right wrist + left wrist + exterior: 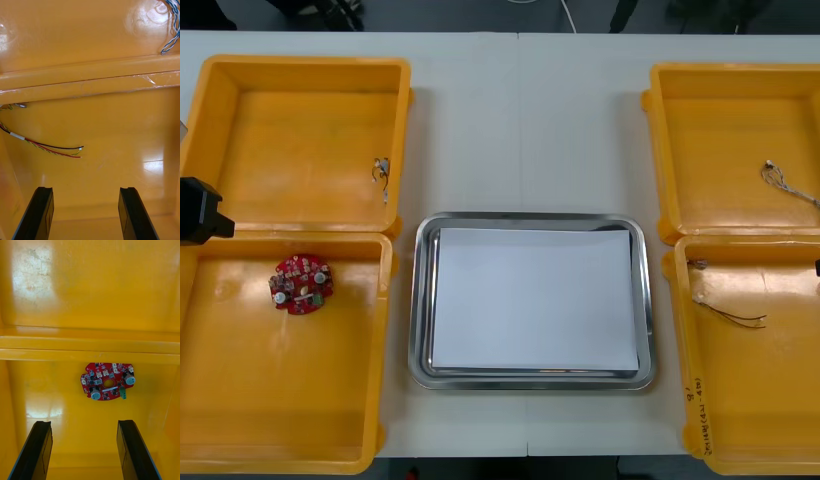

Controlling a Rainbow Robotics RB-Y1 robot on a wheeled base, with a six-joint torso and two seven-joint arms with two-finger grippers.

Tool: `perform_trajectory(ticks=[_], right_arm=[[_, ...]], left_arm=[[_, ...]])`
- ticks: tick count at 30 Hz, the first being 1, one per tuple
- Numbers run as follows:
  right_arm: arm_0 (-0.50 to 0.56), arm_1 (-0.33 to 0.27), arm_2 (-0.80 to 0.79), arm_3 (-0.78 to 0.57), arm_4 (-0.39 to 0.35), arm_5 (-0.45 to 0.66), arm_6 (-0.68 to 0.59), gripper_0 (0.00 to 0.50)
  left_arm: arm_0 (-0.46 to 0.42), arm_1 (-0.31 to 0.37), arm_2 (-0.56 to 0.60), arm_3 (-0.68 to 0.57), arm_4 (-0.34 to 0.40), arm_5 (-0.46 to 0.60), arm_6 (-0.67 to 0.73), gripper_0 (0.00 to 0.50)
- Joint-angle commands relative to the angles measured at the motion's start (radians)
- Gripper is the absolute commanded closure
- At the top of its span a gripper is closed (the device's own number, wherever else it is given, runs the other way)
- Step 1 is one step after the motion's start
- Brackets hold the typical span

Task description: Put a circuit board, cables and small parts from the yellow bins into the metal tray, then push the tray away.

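Observation:
A round red circuit board (302, 284) lies in the near left yellow bin (240, 400). In the left wrist view my left gripper (85, 450) hangs open above that bin, with the board (108, 381) a little beyond its fingers. My right gripper (85, 213) is open over the near right bin (780, 400); a red, yellow and black cable (48, 148) lies ahead of one finger (37, 213). The same cable (725, 305) lies at that bin's far end. The metal tray (423, 300), white inside, sits between the bins with nothing in it.
The far left bin (280, 130) holds a small metal part (381, 172). A twisted blue and white cable (785, 183) lies in the far right bin (720, 130), also visible beyond the bin walls (170, 26). My left arm (200, 210) shows at the left edge.

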Motion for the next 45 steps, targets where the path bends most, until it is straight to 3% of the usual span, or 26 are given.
perform_trajectory(ticks=[1, 23, 29, 33, 45], right_arm=[[0.014, -0.044, -0.025, -0.006, -0.005, 0.004, 0.025, 0.000], [0.014, -0.044, -0.025, -0.006, -0.005, 0.004, 0.025, 0.000], [-0.035, -0.098, -0.039, -0.047, 0.031, 0.004, 0.016, 0.000], [-0.033, -0.097, -0.015, -0.064, 0.061, 0.004, 0.007, 0.000], [0.017, -0.077, -0.009, -0.064, 0.041, -0.019, 0.015, 0.000]], left_arm=[[0.010, 0.047, 0.032, -0.027, 0.000, 0.006, -0.083, 0.000], [0.010, 0.047, 0.032, -0.027, 0.000, 0.006, -0.083, 0.000], [0.010, 0.047, 0.032, -0.027, 0.000, 0.006, -0.083, 0.000], [0.039, 0.004, 0.011, -0.015, -0.003, 0.006, -0.077, 0.000], [0.040, 0.010, 0.006, -0.020, 0.005, 0.006, -0.052, 0.000]])
